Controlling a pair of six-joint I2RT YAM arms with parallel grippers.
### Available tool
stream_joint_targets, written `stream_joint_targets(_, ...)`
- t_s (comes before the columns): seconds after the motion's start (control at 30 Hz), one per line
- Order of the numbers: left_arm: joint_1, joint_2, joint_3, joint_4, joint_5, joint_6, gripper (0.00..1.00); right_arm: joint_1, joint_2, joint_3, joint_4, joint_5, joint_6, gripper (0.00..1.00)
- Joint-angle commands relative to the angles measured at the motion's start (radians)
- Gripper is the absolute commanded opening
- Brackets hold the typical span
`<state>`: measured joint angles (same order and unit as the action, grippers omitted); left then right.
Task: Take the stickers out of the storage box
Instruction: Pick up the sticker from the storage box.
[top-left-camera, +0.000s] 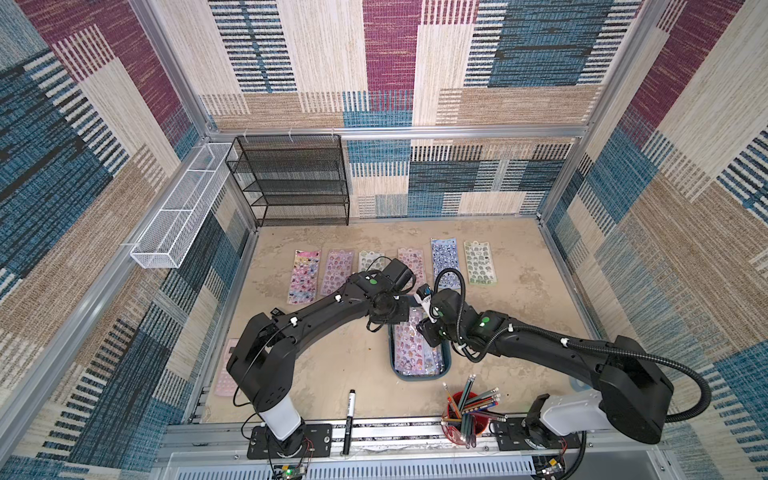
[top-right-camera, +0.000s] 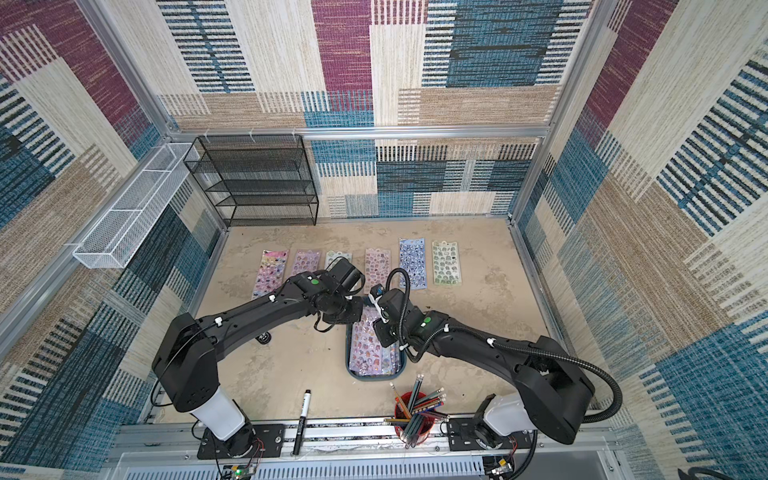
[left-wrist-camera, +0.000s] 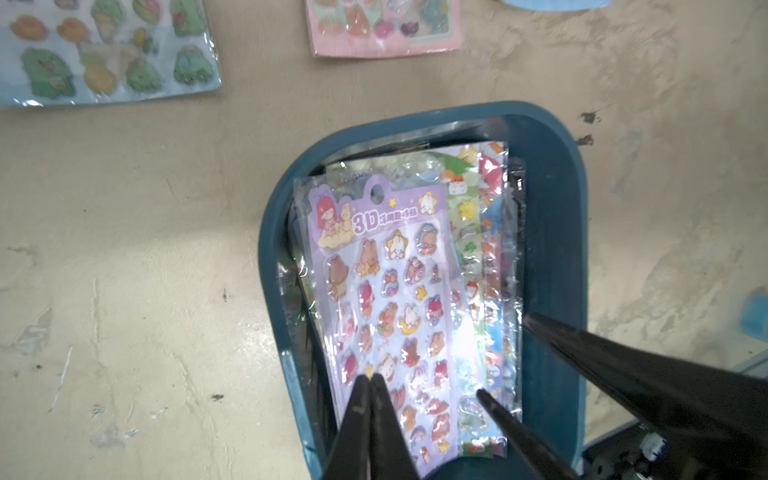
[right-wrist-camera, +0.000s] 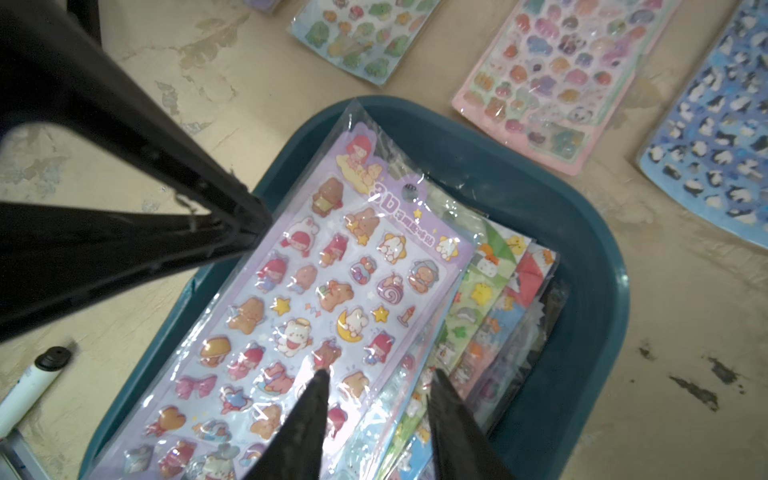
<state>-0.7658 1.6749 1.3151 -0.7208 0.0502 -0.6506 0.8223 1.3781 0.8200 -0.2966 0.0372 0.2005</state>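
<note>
The dark teal storage box (top-left-camera: 419, 376) (top-right-camera: 374, 376) sits mid-table, holding a stack of stickers. The top sheet is lilac (left-wrist-camera: 395, 291) (right-wrist-camera: 332, 291) and lies tilted, its left edge raised. My left gripper (left-wrist-camera: 371, 376) is shut, pinching that sheet's clear plastic edge; its fingertips (right-wrist-camera: 249, 224) meet at the sheet's margin. My right gripper (right-wrist-camera: 378, 374) is open, its fingers straddling the lilac sheet's other long edge, and it also shows in the left wrist view (left-wrist-camera: 503, 355). Green, red and blue sheets (right-wrist-camera: 490, 299) fan out beneath. Several sheets (top-left-camera: 446, 262) lie in a row on the table beyond the box.
A black mesh rack (top-left-camera: 295, 183) stands at the back left and a white wire basket (top-left-camera: 183, 208) hangs on the left wall. A red cup of pencils (top-left-camera: 467, 409) and a black marker (top-left-camera: 350, 419) sit near the front edge. A pink flat object (top-left-camera: 226, 370) lies at the left edge.
</note>
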Motion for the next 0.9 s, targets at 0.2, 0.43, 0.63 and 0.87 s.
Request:
stream_joint_targets(0.2, 0.003, -0.053, -0.035, -0.031, -0.047, -0.001, 0.27, 0.000, 0.083, 0.049, -0.036, -0.034, 0.036, 0.41)
stream_joint_targets(0.43, 0.003, -0.041, -0.051, -0.031, -0.043, -0.011, 0.36, -0.001, 0.198, 0.040, -0.023, -0.045, 0.079, 0.04)
stream_joint_targets(0.63, 0.003, -0.014, -0.028, -0.029, -0.039, -0.009, 0.37, 0.000, 0.270, 0.019, 0.097, -0.219, 0.130, 0.01)
stream_joint_targets(0.87, 0.005, 0.031, 0.002, -0.034, -0.040, 0.003, 0.36, -0.001, 0.292, -0.011, 0.134, -0.239, 0.159, 0.02)
